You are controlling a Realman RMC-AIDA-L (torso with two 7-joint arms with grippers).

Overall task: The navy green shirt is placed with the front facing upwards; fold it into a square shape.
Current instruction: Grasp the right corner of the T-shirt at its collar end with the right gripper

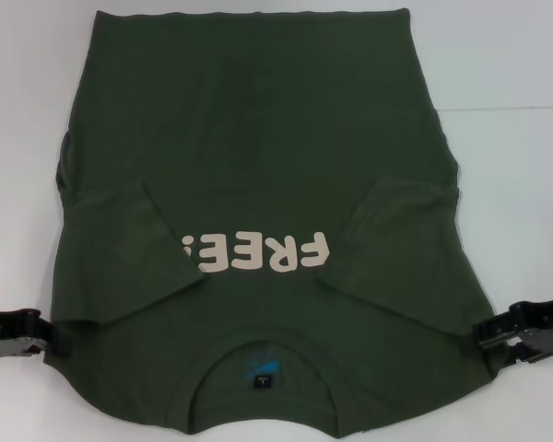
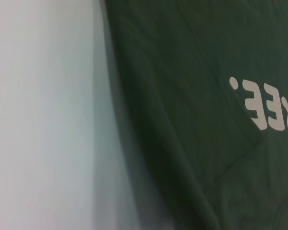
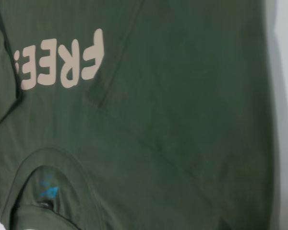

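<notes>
The navy green shirt (image 1: 258, 166) lies between both grippers, collar nearest the robot. Left gripper (image 1: 39, 333) and right gripper (image 1: 487, 337) touch its shoulders; whether their jaws grip, I cannot tell.

Cream block print "FREE!" (image 1: 258, 251) on chest of dark olive-green cotton T-shirt (image 1: 258, 120), above round neck. Small blue neck label (image 1: 261, 379) inside collar: unreadable.

Matt cloth on smooth table

Navy green shirt (image 1: 258, 166): soft matt cotton-like knit, flat cream print (image 1: 258, 251); white table (image 1: 516, 184) smooth, faint sheen; grippers dark.
</notes>
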